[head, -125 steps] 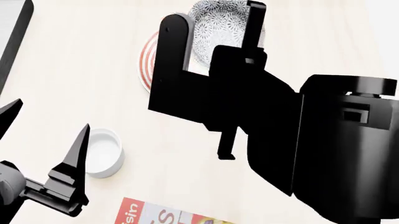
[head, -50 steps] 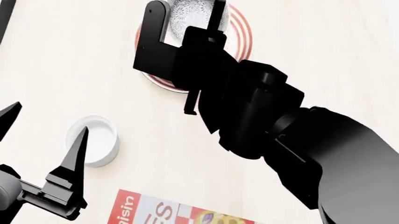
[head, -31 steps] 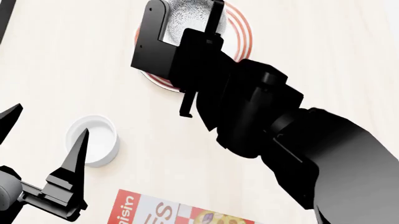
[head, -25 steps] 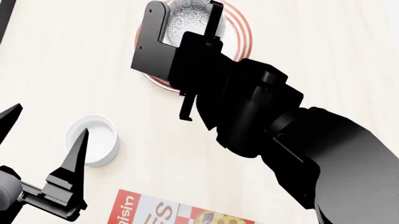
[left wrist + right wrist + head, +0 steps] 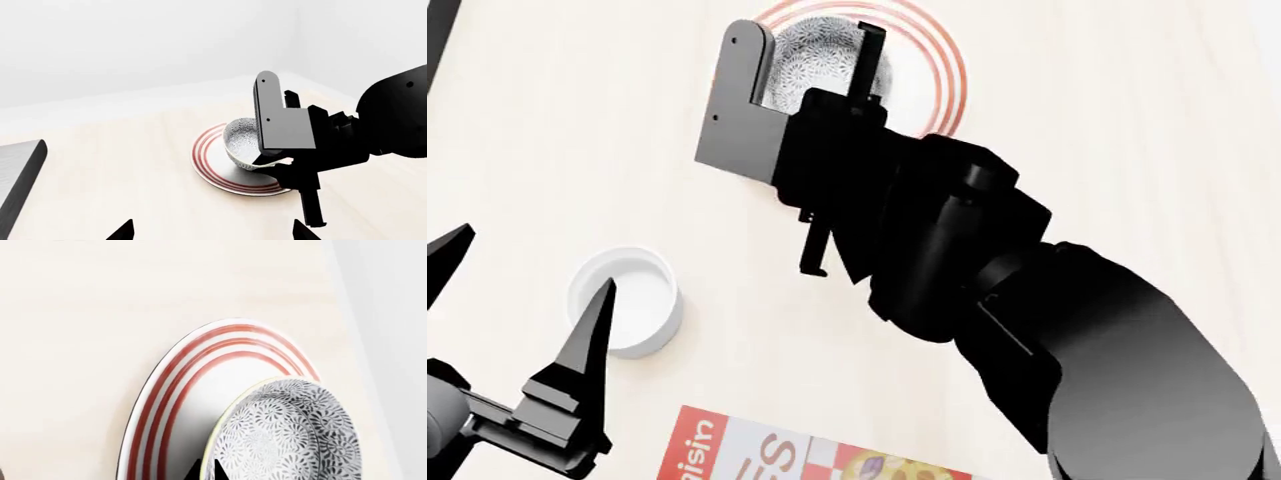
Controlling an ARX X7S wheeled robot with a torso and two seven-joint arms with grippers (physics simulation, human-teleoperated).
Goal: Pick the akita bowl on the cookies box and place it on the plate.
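Now my right gripper (image 5: 805, 70) pinches the rim of the akita bowl (image 5: 814, 55), holding it tilted over the plate (image 5: 928, 75). My left gripper (image 5: 514, 290) hangs with jaws wide by a white cup (image 5: 641, 300), near the cookies box (image 5: 787, 455).

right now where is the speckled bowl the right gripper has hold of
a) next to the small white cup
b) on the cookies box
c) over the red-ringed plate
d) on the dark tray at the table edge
c: in the left wrist view the right gripper clamps the akita bowl's rim with the bowl tilted over the plate; the right wrist view shows the bowl overlapping the plate's red rings too.
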